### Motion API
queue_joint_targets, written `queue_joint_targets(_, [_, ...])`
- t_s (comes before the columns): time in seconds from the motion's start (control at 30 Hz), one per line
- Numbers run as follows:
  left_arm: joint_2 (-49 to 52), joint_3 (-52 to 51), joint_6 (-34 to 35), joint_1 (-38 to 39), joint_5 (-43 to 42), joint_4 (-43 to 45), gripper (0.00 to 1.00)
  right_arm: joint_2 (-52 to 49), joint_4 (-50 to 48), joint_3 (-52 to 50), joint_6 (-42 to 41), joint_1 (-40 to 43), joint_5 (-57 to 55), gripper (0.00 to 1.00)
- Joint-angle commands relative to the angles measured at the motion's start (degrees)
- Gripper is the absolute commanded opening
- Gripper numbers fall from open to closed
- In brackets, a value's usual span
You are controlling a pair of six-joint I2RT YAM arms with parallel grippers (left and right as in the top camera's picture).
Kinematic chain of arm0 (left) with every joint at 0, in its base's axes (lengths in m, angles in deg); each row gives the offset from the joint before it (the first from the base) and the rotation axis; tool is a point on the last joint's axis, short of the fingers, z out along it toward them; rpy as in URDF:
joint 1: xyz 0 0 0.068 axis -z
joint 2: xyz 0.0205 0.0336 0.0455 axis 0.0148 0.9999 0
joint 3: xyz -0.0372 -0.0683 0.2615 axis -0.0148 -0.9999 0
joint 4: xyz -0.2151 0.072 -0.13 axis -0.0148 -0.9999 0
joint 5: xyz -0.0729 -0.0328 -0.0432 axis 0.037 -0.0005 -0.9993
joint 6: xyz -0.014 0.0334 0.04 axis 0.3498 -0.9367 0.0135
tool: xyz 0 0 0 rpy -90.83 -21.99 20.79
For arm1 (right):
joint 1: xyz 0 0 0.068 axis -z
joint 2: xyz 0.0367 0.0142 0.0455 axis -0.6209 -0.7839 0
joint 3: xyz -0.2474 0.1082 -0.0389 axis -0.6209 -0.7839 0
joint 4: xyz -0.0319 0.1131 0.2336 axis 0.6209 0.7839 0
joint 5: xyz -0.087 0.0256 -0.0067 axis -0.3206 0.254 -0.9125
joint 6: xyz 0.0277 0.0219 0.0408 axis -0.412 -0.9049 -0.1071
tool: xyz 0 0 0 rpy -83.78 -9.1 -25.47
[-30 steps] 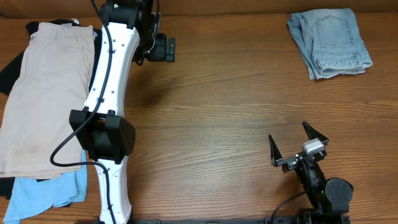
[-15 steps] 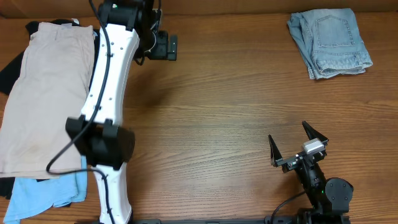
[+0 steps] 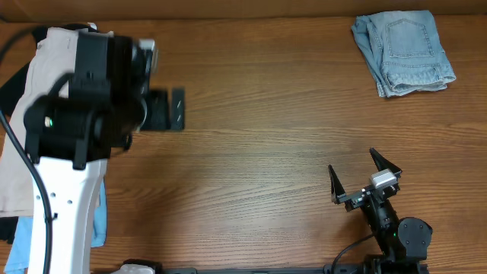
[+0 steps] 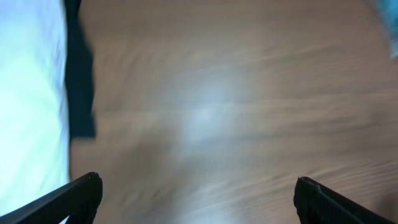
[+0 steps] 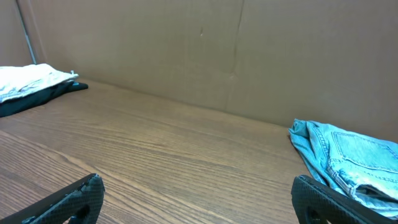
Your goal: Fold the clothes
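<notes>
The light-wash denim shorts (image 3: 403, 52) lie folded at the table's far right corner, a back pocket facing up; their edge also shows in the right wrist view (image 5: 348, 158). My left gripper (image 3: 173, 110) is open and empty, held above bare wood at the left of centre, far from the shorts. In its blurred wrist view the fingers (image 4: 196, 199) stand wide apart over the table. My right gripper (image 3: 364, 179) is open and empty near the front right, well short of the shorts, its fingers (image 5: 199, 202) spread over bare wood.
A pile of clothes lies at the left: beige shorts (image 3: 46, 114) on top, a sky-blue garment (image 3: 46, 240) and dark cloth (image 3: 11, 76) beneath. My left arm (image 3: 68, 198) rises over that pile. A cardboard wall (image 5: 186, 43) backs the table.
My left arm has swung up and toward the front left, its gripper moving from the far edge down to the left of centre. The right arm and the shorts have not moved.
</notes>
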Motion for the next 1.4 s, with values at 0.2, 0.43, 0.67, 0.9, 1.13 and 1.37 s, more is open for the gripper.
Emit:
queue_joint_targets(0.2, [-23.0,-38.9,-3.4,-9.9,-1.0,28.7,1.0,0.6,-0.1,-0.6,0.2,-0.4,-0.3,1.0])
queue_joint_targets(0.43, [-43.0,-66.8,-9.1,-11.0,-8.7,63.1,1.0,0.6,-0.1,-0.6,0.2,-0.4,-0.3,1.0])
queue_joint_targets(0.67, [-58.8,-85.8,-9.2,-11.1,-7.7,81.6,1.0,0.6,-0.1,-0.6,0.2,-0.4,-0.3,1.0])
queue_joint_targets(0.9, [-70.7,-96.4,-9.9,-11.1,-6.3,83.3,1.0,0.6,-0.1,-0.6,0.2,-0.4,-0.3,1.0])
queue_joint_targets(1.13, [-80.0,-101.9,-9.9,-11.1,-6.2,78.3,1.0,0.6,-0.1,-0.6,0.2,-0.4,-0.3,1.0])
queue_joint_targets(1.37, [-79.7,-101.9,-9.8,-11.1,-6.1,77.1,1.0,0.6,-0.1,-0.6,0.2,-0.4,-0.3,1.0])
